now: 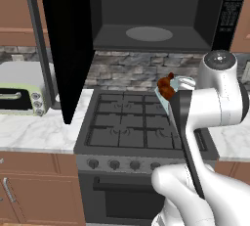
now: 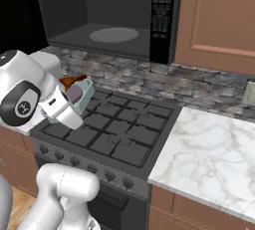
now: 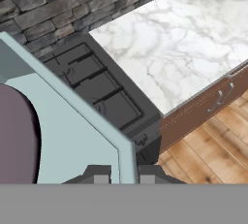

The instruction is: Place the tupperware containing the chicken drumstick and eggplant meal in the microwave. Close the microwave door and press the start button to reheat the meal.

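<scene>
Above the stove [image 1: 132, 122], the end effector [image 3: 123, 172] grips the tupperware's [image 3: 82, 136] rim (tilted).

Black gas stove [image 1: 129, 122] below, knobs [image 1: 114, 164] along front. Stone backsplash [image 2: 149, 82] behind. Marble counter [image 2: 214, 154] right of stove. Pale-green toaster oven [image 1: 22, 100] on left counter. Wood cabinets [image 2: 219, 15], plank floor [image 3: 213, 155].
</scene>
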Robot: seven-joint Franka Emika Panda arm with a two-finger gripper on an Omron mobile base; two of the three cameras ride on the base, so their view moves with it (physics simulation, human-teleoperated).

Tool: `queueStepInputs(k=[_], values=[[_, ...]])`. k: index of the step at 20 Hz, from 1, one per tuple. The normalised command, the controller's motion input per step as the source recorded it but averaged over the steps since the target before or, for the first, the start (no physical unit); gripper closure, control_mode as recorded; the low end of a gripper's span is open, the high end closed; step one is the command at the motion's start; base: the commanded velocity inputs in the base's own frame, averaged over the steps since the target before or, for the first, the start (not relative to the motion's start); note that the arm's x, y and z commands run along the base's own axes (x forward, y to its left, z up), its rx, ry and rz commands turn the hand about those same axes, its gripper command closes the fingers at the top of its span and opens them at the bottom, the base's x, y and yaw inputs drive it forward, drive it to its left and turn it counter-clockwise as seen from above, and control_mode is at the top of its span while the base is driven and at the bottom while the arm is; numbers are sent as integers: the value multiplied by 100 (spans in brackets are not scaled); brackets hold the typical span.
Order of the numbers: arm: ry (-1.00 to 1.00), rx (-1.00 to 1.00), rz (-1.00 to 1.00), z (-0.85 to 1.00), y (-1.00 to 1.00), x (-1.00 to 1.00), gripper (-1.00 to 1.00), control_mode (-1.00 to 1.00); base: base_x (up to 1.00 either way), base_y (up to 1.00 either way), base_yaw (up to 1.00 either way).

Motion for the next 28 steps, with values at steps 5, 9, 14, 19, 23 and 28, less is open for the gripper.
queueStepInputs(k=[5,9,14,19,23,28], values=[[0,0,0,0,0,0,100,100,16,1,11],[0,0,0,0,0,0,100,100,7,9,19],[0,0,0,0,0,0,100,100,8,2,20],[0,0,0,0,0,0,100,100,25,0,19],[0,0,0,0,0,0,100,100,46,0,19],[0,0,0,0,0,0,100,100,55,0,14]])
